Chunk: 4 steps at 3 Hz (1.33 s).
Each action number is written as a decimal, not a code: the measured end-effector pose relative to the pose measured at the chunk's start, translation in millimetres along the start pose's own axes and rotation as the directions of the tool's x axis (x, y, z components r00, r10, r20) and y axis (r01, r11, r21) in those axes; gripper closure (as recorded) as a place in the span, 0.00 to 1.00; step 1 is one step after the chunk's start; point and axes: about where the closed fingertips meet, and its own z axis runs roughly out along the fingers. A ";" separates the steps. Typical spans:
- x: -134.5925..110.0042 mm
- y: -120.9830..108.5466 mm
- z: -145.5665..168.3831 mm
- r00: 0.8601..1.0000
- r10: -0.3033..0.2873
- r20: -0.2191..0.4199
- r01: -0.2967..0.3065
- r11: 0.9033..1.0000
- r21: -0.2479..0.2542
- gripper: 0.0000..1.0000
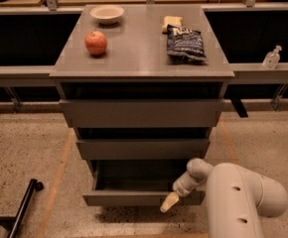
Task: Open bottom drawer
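Speckled floor (30, 148), grey cabinet (139, 66) of three drawers. Gripper (170, 202) low, at the right end of the bottom drawer (129, 198) front; clenched or released, cannot tell. Bottom drawer pulled partly out, dark interior showing; two more drawer fronts above. On top: one apple (95, 42), one bowl (107, 14), one chip bag (185, 42), one yellowish piece (172, 22) just behind it. One bottle (271, 57) on the right ledge.

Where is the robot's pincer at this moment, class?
In the camera view, the pincer is low and right of centre, at the front panel of the bottom drawer, which juts out beneath the middle drawer.
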 end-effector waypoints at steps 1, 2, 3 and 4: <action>-0.3 0.3 -0.7 1.000 0.000 0.000 0.000 1.000 0.000 0.23; 21.0 32.2 -2.8 0.997 0.056 -0.046 -0.060 0.995 -0.084 0.46; 34.1 64.7 -13.9 0.992 0.093 -0.087 -0.106 0.982 -0.158 0.47; 40.5 85.1 -24.6 0.986 0.113 -0.122 -0.136 0.971 -0.195 0.24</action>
